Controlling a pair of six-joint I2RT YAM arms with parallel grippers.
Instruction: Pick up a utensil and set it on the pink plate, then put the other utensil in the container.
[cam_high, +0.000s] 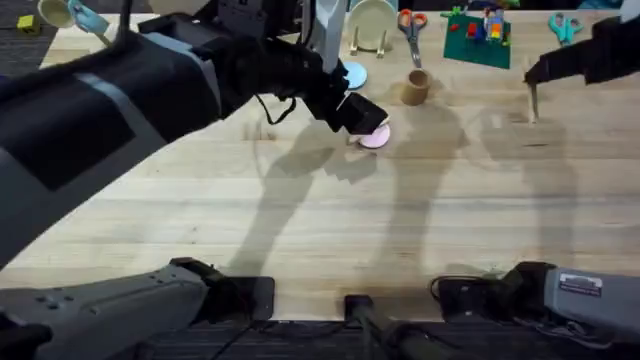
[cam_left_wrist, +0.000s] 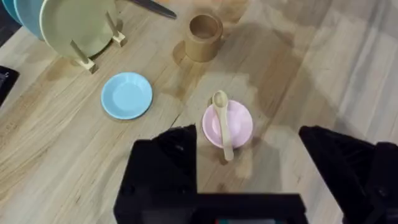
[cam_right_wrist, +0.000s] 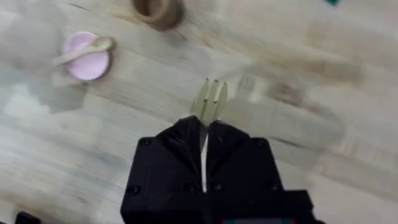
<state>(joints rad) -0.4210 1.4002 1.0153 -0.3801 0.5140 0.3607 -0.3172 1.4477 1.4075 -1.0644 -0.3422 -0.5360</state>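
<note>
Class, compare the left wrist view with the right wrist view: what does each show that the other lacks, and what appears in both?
Left wrist view alone: the light blue plate, the pale green plate on its stand, and the left gripper, open. Right wrist view alone: the right gripper shut on the wooden fork. Both: the pink plate with the spoon lying on it, and the brown cup.

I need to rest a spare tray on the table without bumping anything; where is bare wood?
The table is bare between the pink plate and the arm bases. Crowded at the far edge: container, blue plate, scissors.
</note>
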